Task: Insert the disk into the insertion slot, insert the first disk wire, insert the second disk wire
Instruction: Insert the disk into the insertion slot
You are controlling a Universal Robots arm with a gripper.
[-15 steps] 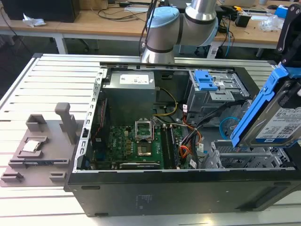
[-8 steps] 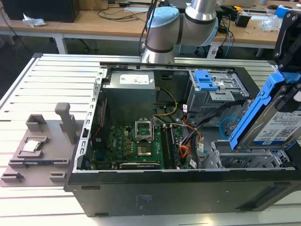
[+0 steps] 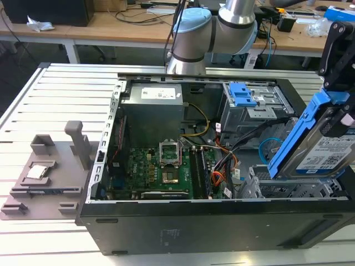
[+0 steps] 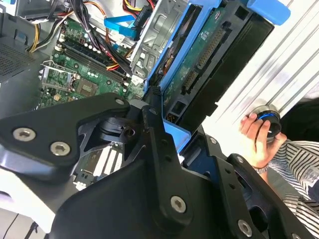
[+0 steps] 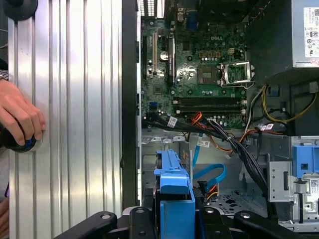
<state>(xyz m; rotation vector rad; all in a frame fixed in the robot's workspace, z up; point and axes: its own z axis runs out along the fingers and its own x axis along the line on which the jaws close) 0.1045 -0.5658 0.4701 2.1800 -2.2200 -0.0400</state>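
1. The gripper [image 3: 339, 102] is clamped tight on the disk [image 3: 331, 152], holding it by the upper end of its blue frame.
2. The disk hangs tilted above the slot [image 3: 258, 186] at the exterior view's right end of the case [image 3: 194, 227]. Its lower end is at the cage's top (I cannot tell whether they touch), and it is not yet in.
3. In the first wrist view the blue wire [image 5: 214, 169] loops just beside the slot.
4. The orange wire [image 3: 218, 178] lies between the board [image 3: 161, 172] and the slot.
5. Outside the case, a person's hand [image 5: 20, 114] rests on a dark knob [image 5: 22, 144] on the ribbed table [image 5: 75, 124].
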